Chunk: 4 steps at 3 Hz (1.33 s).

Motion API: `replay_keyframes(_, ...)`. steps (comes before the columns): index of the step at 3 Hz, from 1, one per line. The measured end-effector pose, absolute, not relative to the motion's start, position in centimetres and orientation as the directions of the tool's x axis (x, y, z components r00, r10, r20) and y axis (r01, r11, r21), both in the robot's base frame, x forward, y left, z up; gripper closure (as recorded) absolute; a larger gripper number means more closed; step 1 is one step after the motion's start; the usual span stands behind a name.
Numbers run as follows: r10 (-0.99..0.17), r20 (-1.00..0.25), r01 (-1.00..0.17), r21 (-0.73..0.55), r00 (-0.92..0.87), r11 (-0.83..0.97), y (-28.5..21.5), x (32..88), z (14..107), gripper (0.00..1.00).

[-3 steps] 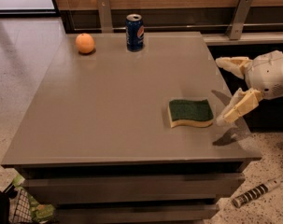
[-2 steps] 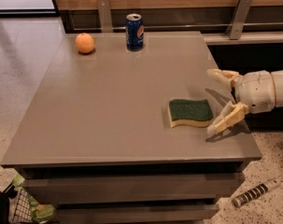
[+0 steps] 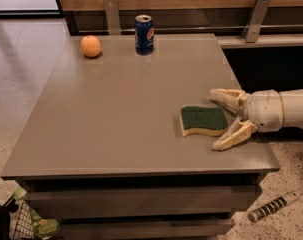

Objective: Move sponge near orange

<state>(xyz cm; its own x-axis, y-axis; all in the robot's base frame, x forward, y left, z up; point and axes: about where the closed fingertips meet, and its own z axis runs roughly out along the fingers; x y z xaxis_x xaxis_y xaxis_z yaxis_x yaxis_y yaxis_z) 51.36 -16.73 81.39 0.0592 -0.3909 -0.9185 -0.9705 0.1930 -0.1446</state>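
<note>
The sponge (image 3: 204, 120), dark green on top with pale yellow foam below, lies flat on the grey table (image 3: 126, 114) near its right front. The orange (image 3: 91, 46) sits at the table's far left corner. My gripper (image 3: 217, 119) reaches in low from the right, just beyond the sponge's right edge. It is open: one finger (image 3: 227, 97) lies behind the sponge's far right corner and the other (image 3: 232, 137) in front of its near right corner. Neither finger grips the sponge.
A blue soda can (image 3: 144, 34) stands upright at the table's far edge, right of the orange. A wall with metal brackets runs behind the table. A cylindrical object (image 3: 273, 206) lies on the floor at the lower right, and a basket (image 3: 21, 224) at the lower left.
My gripper has moved left and lower toward the sponge, so its open fingers now flank the sponge's right end. The sponge, orange and can have not moved.
</note>
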Motion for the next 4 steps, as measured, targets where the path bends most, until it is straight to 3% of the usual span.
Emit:
replay_keyframes(2,-0.390,-0.919,-0.971,-0.143,0.059,0.191,-16.61,51.34,81.40,0.64)
replay_keyframes(3,-0.390,-0.919,-0.971,-0.143,0.059,0.190,-16.60,51.34,81.41,0.95)
replay_keyframes(4,-0.393,-0.918,-0.971,-0.143,0.058,0.190,-16.53,51.42,81.52,1.00)
